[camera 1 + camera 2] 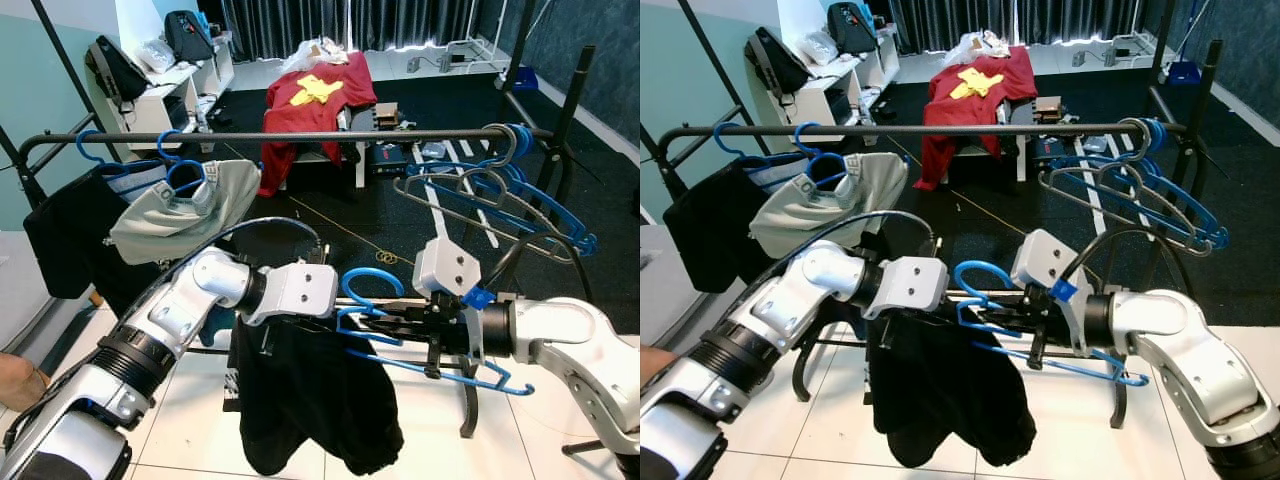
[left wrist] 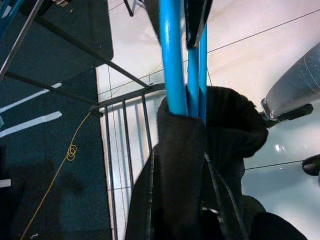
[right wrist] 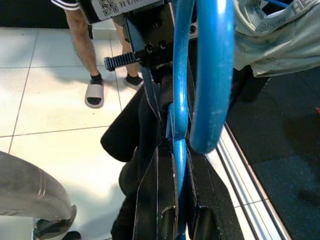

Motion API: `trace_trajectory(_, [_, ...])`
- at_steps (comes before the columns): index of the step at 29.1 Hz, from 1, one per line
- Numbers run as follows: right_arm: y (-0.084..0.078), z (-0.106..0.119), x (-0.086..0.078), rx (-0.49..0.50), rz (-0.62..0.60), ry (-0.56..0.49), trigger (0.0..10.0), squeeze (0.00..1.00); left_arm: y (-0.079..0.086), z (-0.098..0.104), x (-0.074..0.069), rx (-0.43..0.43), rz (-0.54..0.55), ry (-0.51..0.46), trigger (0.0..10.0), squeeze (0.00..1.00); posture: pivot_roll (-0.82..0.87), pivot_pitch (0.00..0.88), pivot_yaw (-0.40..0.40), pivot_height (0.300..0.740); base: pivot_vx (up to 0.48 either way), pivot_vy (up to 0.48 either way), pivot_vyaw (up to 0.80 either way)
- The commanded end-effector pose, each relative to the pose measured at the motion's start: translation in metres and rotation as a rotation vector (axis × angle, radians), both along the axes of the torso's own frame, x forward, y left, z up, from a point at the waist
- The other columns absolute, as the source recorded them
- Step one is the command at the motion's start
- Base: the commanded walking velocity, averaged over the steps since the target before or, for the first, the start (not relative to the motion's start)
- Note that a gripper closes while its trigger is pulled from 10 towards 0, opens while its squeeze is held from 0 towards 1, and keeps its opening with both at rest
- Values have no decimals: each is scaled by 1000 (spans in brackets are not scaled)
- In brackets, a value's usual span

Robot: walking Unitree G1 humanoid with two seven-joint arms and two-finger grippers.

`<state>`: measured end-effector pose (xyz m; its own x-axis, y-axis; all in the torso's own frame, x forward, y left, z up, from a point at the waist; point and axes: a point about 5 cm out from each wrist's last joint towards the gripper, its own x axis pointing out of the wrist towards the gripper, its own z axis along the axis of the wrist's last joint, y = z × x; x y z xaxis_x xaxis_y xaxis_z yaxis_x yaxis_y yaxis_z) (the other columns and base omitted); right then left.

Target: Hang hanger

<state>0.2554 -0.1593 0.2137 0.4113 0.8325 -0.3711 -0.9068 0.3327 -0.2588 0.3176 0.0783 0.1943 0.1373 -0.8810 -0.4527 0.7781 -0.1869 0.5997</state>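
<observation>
A blue hanger (image 1: 372, 273) carrying a black garment (image 1: 310, 400) is held low in front of me, below the black clothes rail (image 1: 300, 135). My left gripper (image 1: 350, 318) comes in from the left and is shut on the black garment; one black finger (image 2: 197, 20) lies against the blue bars (image 2: 171, 55). From the right, my right gripper (image 1: 395, 325) is shut on the same hanger, whose lower arm (image 1: 440, 372) sticks out to the right. Its fingers (image 3: 167, 215) clamp the blue bar (image 3: 179, 125).
On the rail's left end hang a black garment (image 1: 70, 230) and a grey one (image 1: 180, 210) on blue hangers. Several empty hangers (image 1: 500, 190) crowd its right end. A red garment (image 1: 315, 100) lies on a table behind. A person's sandalled feet (image 3: 95, 95) stand close by.
</observation>
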Motion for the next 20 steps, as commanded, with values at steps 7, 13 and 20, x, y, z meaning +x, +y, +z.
trace_trajectory(7, [-2,8,11,53,-74,-67,0,0,0,32,2,-163,-37,0,10000,1000,-133,0,90,740,0,0,0])
trace_trajectory(13, [-9,23,13,117,-120,-136,0,0,8,51,7,-290,8,-18,10000,1000,-131,0,93,740,0,0,0])
trace_trajectory(20, [-27,55,8,257,-190,-269,0,0,43,86,24,-545,162,-45,10000,1000,-132,0,101,740,0,0,0])
